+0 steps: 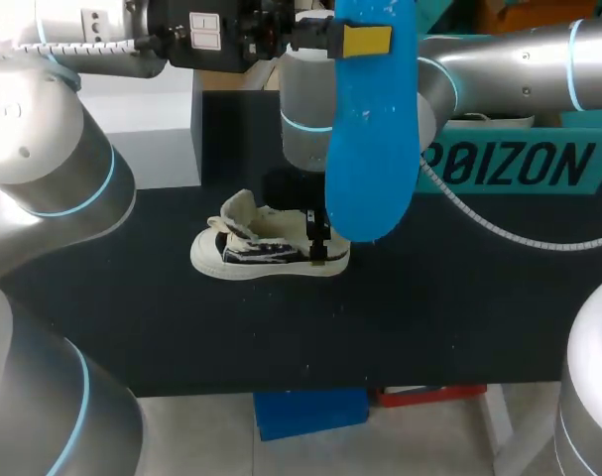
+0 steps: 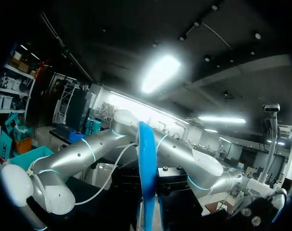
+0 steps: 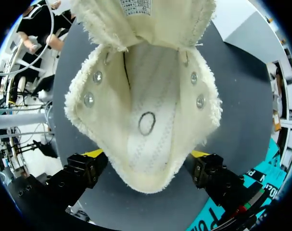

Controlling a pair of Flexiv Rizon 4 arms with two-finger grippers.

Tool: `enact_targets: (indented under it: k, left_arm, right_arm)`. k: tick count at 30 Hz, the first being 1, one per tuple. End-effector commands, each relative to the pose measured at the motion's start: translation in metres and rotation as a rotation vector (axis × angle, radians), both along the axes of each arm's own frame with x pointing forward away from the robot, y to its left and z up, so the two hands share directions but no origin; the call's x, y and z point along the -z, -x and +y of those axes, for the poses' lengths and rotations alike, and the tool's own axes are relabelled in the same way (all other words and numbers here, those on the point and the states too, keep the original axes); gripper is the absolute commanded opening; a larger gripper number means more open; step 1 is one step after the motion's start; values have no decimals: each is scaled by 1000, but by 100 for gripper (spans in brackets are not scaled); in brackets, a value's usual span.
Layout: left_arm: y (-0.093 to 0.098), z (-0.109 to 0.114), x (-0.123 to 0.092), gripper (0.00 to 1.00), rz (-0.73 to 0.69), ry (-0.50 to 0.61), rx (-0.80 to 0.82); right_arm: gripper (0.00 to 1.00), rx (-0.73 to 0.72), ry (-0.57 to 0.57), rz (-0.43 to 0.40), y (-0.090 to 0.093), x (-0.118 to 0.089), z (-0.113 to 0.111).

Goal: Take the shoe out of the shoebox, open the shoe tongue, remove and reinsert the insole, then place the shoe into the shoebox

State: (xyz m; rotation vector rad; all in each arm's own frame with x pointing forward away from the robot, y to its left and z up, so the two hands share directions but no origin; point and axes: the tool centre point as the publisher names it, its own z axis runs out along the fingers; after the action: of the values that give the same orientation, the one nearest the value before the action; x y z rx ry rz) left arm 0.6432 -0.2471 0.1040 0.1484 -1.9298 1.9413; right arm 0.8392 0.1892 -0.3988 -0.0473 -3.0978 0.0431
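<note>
While my left gripper is raised high at twelve o'clock over the table, it is clamped on the blue insole. One yellow pad presses flat on the face I can see, and the insole hangs from it lengthwise, its rounded lower end toward six o'clock. That end is clear of the table and sits just at two o'clock of the shoe's heel. From my left wrist the insole shows edge-on, a thin blue blade rising straight ahead of the gripper, with my right arm crossing beyond it.

The shoe stands upright on its sole near the middle of the dark table, toe toward nine o'clock and heel toward three. Its pale tongue is folded up and forward, leaving the mouth wide open. My right gripper comes down at the heel and straddles it, open, one yellow-tipped finger on each side of the frayed collar. From my right wrist I look straight into the shoe. Four metal eyelets flank the opening, and the floor inside is bare cream fabric with a stitched seam and a small oval mark.

A white box sits at ten o'clock of the shoe, well apart, and a teal box at two o'clock, along the table's far edge.
</note>
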Motion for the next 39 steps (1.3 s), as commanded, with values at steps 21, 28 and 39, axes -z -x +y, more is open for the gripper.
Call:
enact_targets:
  k: [21, 28, 39]
  left_arm:
    - [1, 0, 0, 0, 1, -3, -3]
    - [1, 0, 0, 0, 1, -3, -3]
    - [1, 0, 0, 0, 1, -3, -3]
  right_arm:
    - [100, 17, -44, -43, 1, -11, -10]
    - [100, 10, -214, -51, 4, -9, -17]
    - [100, 24, -577, -80, 1, 1, -22]
